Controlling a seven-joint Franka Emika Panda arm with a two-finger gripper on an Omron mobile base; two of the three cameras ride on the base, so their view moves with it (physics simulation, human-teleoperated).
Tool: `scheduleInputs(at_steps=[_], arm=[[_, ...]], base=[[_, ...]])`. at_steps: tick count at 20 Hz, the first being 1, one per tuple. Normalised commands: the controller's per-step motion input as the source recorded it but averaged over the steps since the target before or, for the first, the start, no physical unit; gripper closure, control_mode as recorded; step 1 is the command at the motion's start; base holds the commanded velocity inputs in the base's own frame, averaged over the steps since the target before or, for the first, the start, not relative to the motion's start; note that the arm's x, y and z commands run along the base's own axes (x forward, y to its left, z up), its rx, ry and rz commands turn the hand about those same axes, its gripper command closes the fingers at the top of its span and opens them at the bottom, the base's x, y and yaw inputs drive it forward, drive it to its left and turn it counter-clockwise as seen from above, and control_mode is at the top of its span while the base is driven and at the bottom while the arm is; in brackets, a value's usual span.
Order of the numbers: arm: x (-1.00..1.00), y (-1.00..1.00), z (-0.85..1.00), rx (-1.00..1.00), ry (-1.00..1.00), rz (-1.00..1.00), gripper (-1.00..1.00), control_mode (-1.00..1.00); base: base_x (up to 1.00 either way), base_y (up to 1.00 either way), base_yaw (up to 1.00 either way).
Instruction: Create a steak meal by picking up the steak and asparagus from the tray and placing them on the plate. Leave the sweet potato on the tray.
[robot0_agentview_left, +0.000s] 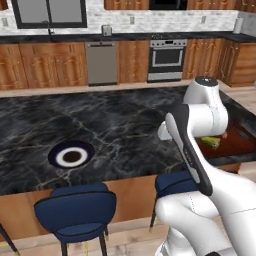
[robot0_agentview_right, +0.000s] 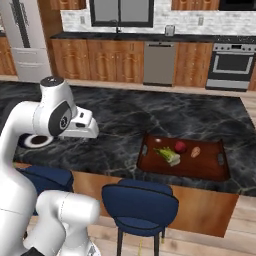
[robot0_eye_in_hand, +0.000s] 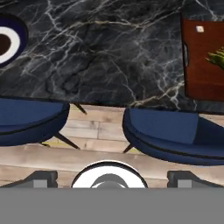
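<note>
The reddish-brown tray (robot0_agentview_right: 200, 167) lies on the dark marble island near its front edge. On it are the green asparagus (robot0_agentview_right: 168, 155), the dark red steak (robot0_agentview_right: 180, 146) and the orange-tan sweet potato (robot0_agentview_right: 195, 151), all apart from each other. The navy-rimmed plate (robot0_agentview_left: 71, 156) sits further left on the island; the arm half hides it in the right base view. In the hand view my gripper (robot0_eye_in_hand: 112, 179) is open, its fingertips (robot0_eye_in_hand: 42, 178) wide apart and nothing between them. It hangs above the island's front edge, between the plate (robot0_eye_in_hand: 6, 42) and the tray (robot0_eye_in_hand: 202, 65).
Two blue stools (robot0_eye_in_hand: 26, 118) (robot0_eye_in_hand: 175, 133) stand under the island's front edge, below the hand. Wooden cabinets, a dishwasher (robot0_agentview_left: 101, 62) and a stove (robot0_agentview_left: 167, 59) line the far wall. A fridge (robot0_agentview_right: 22, 40) stands at the far left.
</note>
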Motion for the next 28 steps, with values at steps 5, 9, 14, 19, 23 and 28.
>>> scheduleInputs(at_steps=[5, 9, 14, 19, 23, 28], arm=[[0.0, 0.0, 0.0, 0.0, 0.0, 0.0, -1.0, 1.0], [0.06, -0.03, 0.0, 0.0, 0.0, 0.0, -1.0, -1.0], [0.08, -0.49, 0.0, 0.02, 0.0, 0.0, -1.0, -1.0], [0.11, -0.56, -0.01, 0.04, 0.0, 0.0, -1.0, -1.0], [0.19, -0.3, -0.07, 0.01, 0.01, 0.0, -1.0, -1.0], [0.16, -0.68, -0.17, 0.03, 0.0, 0.0, -1.0, -1.0]], base=[[0.55, 0.29, 0.0], [0.14, 0.01, 0.0], [0.0, 0.0, 0.0], [0.0, 0.0, 0.0], [0.0, 0.0, 0.0], [0.0, 0.0, 0.0]])
